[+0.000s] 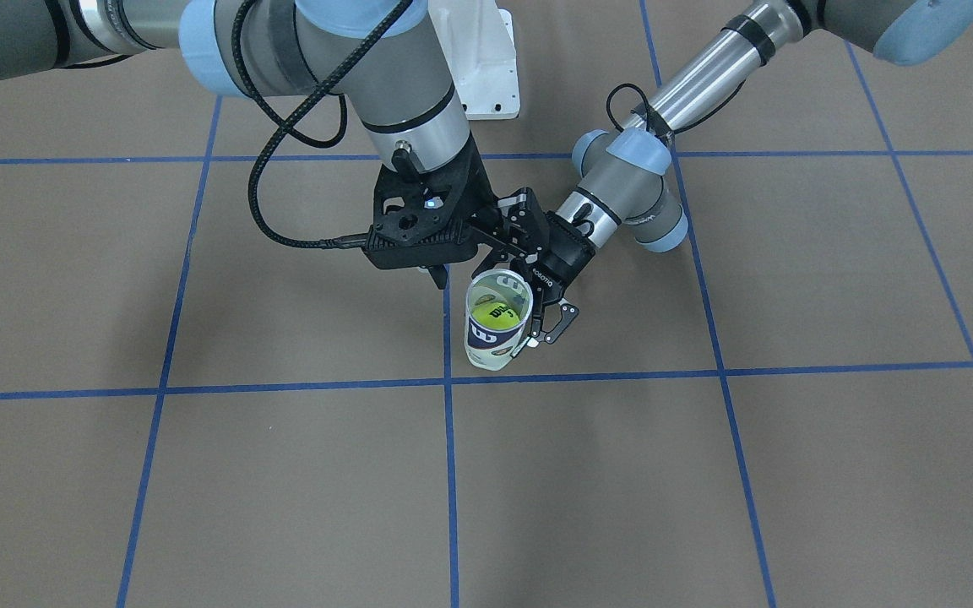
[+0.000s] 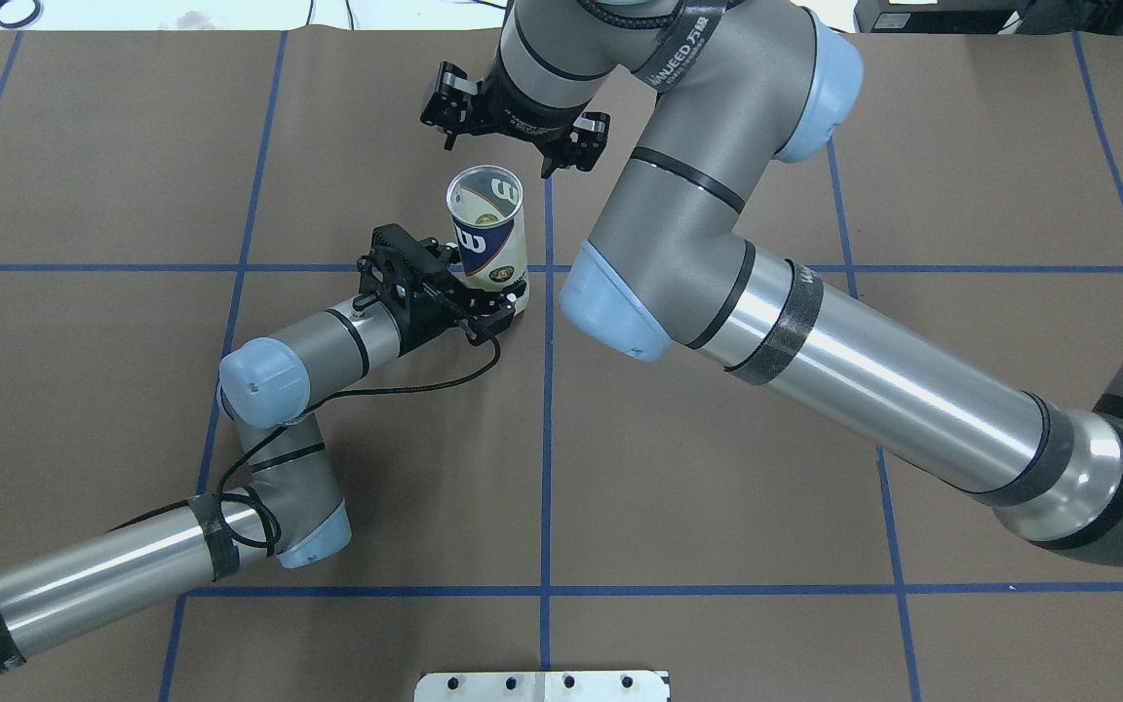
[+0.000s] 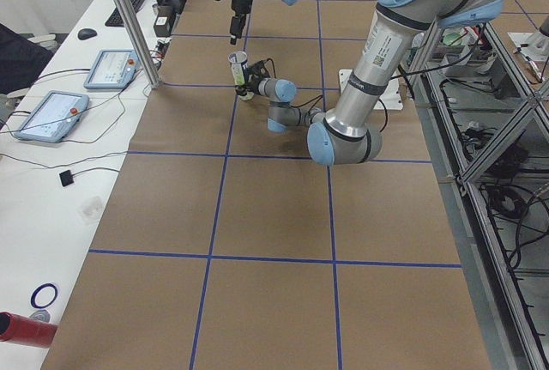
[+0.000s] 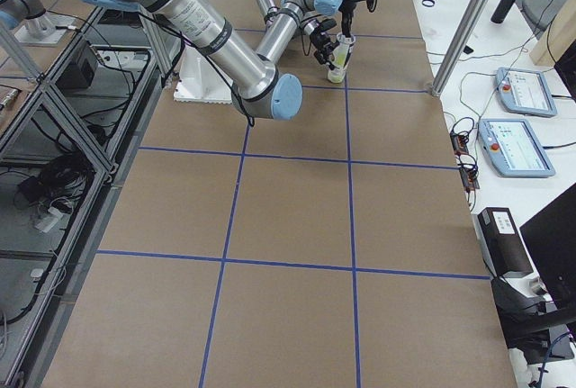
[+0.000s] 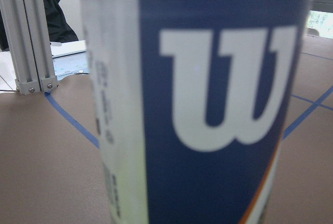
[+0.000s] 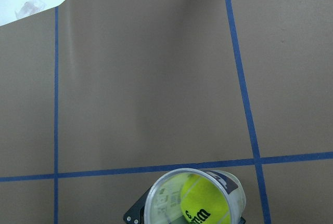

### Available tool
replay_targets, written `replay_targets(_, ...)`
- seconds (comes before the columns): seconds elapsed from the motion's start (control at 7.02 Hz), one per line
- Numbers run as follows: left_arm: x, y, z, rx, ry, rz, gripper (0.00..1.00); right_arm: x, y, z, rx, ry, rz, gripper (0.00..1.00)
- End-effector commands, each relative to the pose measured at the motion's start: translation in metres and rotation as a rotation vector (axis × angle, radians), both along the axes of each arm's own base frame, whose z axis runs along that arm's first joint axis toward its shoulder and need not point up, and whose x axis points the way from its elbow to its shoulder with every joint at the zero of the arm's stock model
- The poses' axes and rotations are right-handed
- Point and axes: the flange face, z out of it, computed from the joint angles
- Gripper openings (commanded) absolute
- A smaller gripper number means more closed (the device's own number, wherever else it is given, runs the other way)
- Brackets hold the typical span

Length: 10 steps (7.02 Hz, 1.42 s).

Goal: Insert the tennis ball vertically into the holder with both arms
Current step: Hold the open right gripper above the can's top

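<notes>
Two grey, silver-tubed robot arms (image 2: 873,390) are wearing light-blue joint caps (image 2: 254,375) and black tape bands (image 2: 784,322). A black cable (image 1: 253,198) is looping beside one cap.

Tennis ball (image 1: 493,314) sits inside the holder (image 1: 493,344), standing on the desk (image 1: 706,490). Left gripper (image 1: 537,329) jaws clamp the holder's side; right gripper (image 1: 451,268) hovers just above its rim.

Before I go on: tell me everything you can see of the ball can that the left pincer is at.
The holder is a clear plastic tube with a navy label and a white W, and its mouth is open with no lid. It stands roughly upright on the brown table cover beside a blue tape line. A yellow-green tennis ball sits inside, below the rim. The left pincer clamps its lower part from the side. The right pincer hangs open above, not touching it.
</notes>
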Motion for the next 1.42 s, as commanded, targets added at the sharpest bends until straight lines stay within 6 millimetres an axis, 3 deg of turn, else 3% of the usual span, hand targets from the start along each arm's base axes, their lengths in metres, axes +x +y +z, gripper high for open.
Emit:
replay_targets(0.0,0.0,0.0,0.0,0.0,0.0,0.0,0.99,0.001,-0.001,0.0,0.002,0.0,0.002,0.99)
replay_targets(1.28,0.001,0.008,0.004,0.0,0.002,0.012,0.99,0.014,-0.01,0.001,0.007,-0.005,0.015,0.99)
